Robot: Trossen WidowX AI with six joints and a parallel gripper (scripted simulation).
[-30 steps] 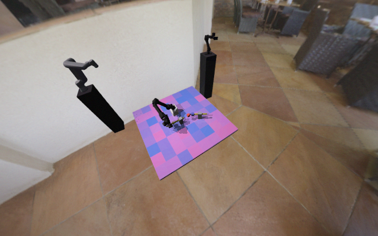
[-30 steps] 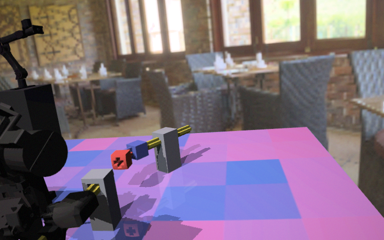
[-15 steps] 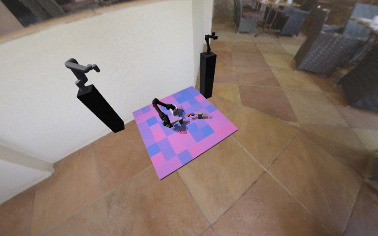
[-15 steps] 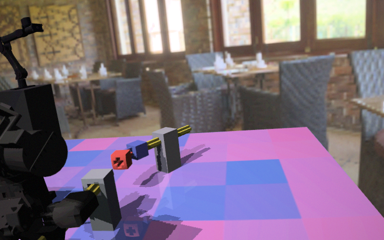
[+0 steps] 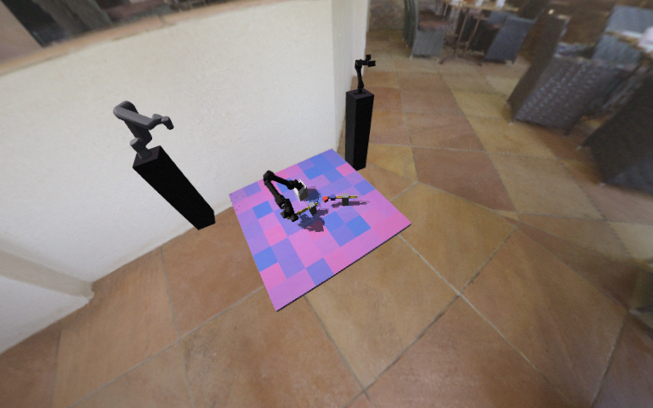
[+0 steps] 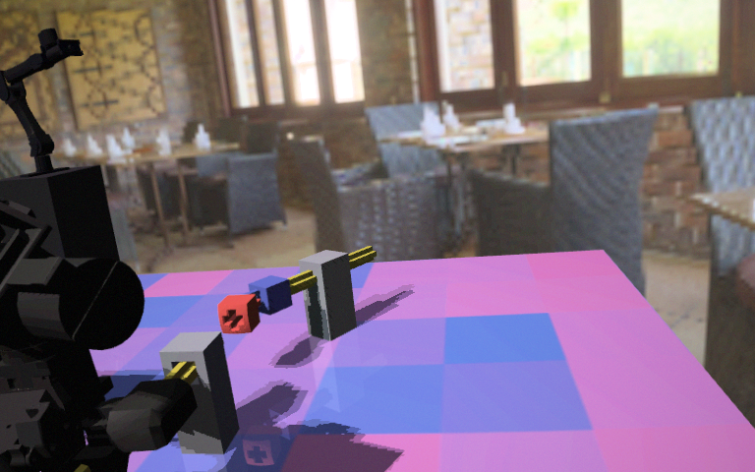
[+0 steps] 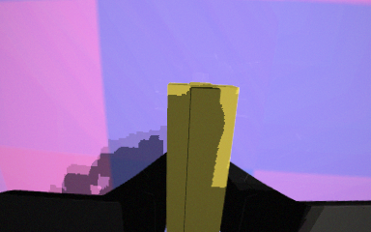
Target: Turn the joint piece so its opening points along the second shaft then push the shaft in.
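My gripper point(image 5: 293, 217) point(image 7: 191, 157) is shut on the yellow second shaft point(image 6: 182, 372) point(image 7: 204, 126) near its outer end, with a black finger on each side in the wrist view. This shaft runs through the grey second block point(image 5: 312, 208) point(image 6: 222, 389); its inner end is hidden behind that block in the exterior view. The red joint piece point(image 5: 325, 198) point(image 6: 250, 314) hangs on the blue hinge part point(image 5: 332, 197) point(image 6: 278, 296) of the first shaft point(image 5: 354, 196) point(image 6: 362, 256), which is fixed in the other grey block point(image 5: 345, 200) point(image 6: 340, 295). Its plus-shaped opening faces roughly toward the second block, with a small gap.
The pink, blue and violet checkered table top point(image 5: 293, 283) point(image 6: 500, 400) carries both blocks and my arm point(image 5: 276, 188). Two other arms point(image 5: 139, 124) point(image 5: 359, 74) stand on tall black pedestals point(image 5: 173, 189) point(image 5: 358, 129) beyond it. A pale wall point(image 5: 255, 96) rises behind the table.
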